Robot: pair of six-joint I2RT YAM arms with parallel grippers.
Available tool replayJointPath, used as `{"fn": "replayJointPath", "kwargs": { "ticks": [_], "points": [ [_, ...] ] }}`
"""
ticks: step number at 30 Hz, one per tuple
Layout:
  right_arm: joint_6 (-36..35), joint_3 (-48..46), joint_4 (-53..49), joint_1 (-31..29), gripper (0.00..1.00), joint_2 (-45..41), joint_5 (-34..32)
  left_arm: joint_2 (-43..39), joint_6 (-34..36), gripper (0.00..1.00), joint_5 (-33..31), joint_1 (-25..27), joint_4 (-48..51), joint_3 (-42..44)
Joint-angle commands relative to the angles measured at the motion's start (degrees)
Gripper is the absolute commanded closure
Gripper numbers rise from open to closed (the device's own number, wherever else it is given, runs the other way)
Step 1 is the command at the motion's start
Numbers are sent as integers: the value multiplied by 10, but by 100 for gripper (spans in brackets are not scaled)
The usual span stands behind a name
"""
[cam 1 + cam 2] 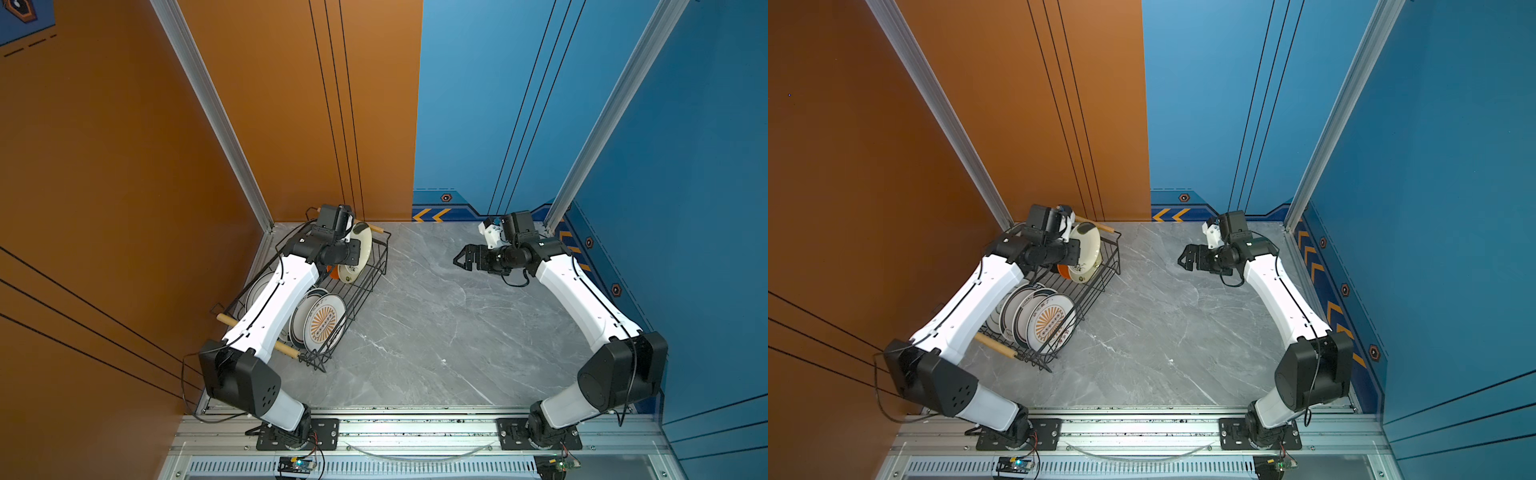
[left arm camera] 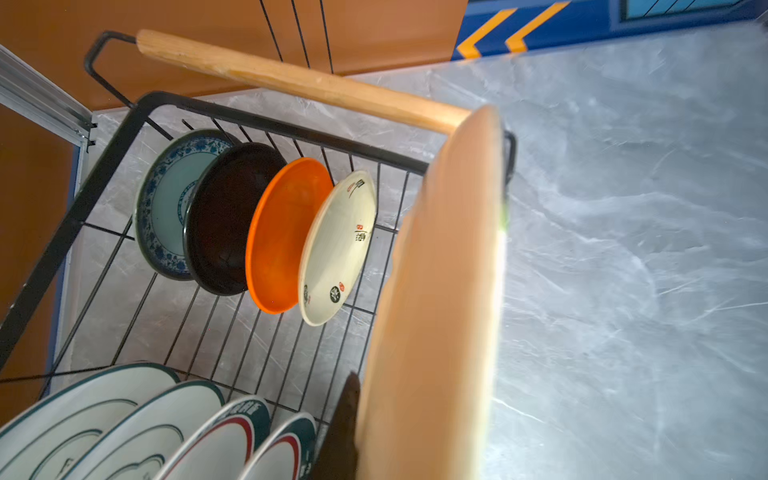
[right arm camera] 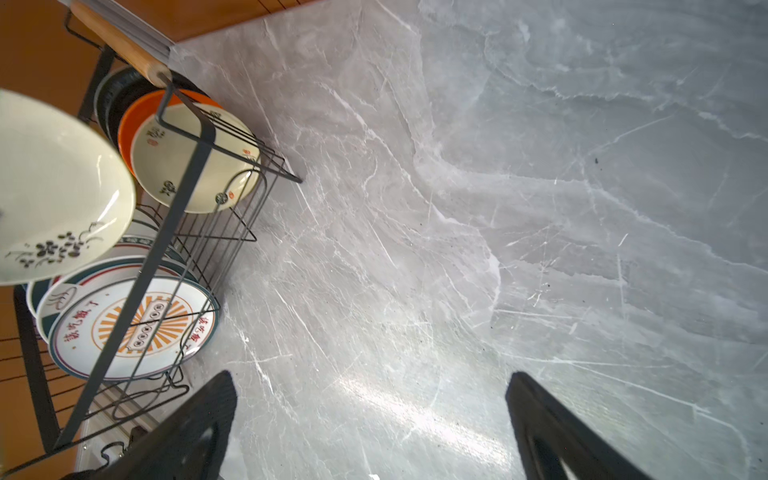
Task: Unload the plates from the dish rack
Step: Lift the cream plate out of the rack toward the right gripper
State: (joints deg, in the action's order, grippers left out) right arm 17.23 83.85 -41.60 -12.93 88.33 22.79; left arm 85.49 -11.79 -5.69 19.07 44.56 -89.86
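The black wire dish rack (image 1: 374, 266) (image 1: 1102, 286) stands at the table's left. My left gripper (image 1: 353, 254) is shut on a cream plate (image 1: 362, 243) (image 2: 440, 291) (image 3: 58, 187), held on edge above the rack's far end; one dark finger (image 2: 340, 428) shows beside it. Below it in the rack stand teal-patterned (image 2: 166, 208), black (image 2: 224, 220), orange (image 2: 282, 237) and cream (image 2: 336, 249) small plates. Several larger white plates (image 1: 324, 322) (image 3: 133, 328) fill the near end. My right gripper (image 1: 459, 259) (image 3: 372, 386) hangs open over the bare table at the back right, holding nothing.
The rack's wooden handles (image 2: 291, 79) (image 1: 286, 349) cap its two ends. An orange wall (image 1: 124, 166) rises close behind the rack, and a blue wall (image 1: 685, 166) bounds the right. The grey marble table (image 1: 457, 332) stretches between the arms.
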Motion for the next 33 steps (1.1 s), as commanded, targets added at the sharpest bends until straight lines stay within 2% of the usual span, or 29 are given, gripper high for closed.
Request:
{"fn": "replayJointPath", "kwargs": {
  "ticks": [1,7,10,14,17,23,31,33],
  "points": [
    [55,-23,69,2,0,-26,17,-46,-124,99,28,14,7,16],
    [149,-108,229,2,0,-70,85,-85,-234,100,27,102,-31,41],
    [171,-145,265,-5,0,-89,108,-105,-274,99,-3,151,-64,69],
    [224,-223,337,-14,0,-148,111,-133,-327,99,-12,206,-125,140],
    [244,-271,349,-24,0,-199,98,-153,-345,98,-31,243,-153,182],
    [289,-345,348,-37,1,-277,70,-180,-370,99,-8,268,-199,239],
    [330,-398,393,-61,10,-324,70,-203,-411,99,6,291,-297,305],
    [350,-412,428,-66,16,-316,86,-202,-415,99,1,300,-313,325]
  ]
}}
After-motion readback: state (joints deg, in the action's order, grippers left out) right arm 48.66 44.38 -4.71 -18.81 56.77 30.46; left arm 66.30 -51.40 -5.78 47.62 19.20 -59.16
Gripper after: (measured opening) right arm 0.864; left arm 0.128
